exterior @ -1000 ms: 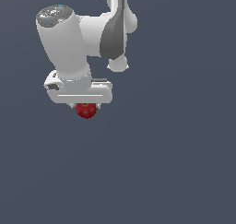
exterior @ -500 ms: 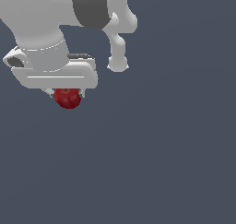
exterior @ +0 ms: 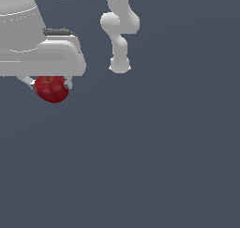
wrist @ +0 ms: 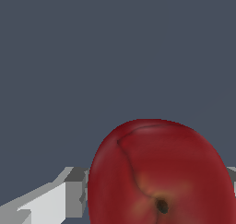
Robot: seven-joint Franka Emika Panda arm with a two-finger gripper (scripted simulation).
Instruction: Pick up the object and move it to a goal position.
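Note:
The object, a glossy dark-red apple-shaped ball [exterior: 51,89], hangs under my white gripper [exterior: 49,83] at the exterior view's upper left. The gripper is shut on it, one short finger [exterior: 28,81] showing on each side. In the wrist view the apple [wrist: 159,174] fills much of the picture, dimple toward the camera, with one grey-white finger [wrist: 69,191] pressed against its side. The ball is held up in the air, with no surface touching it below.
The arm's white links and base [exterior: 119,65] stand behind, near the exterior view's top middle. The rest of both views is plain dark grey-blue ground [exterior: 154,156]. No goal marker shows.
The gripper with the apple has come closer to the exterior camera and looms larger, shifted toward that view's left; the apple stays gripped.

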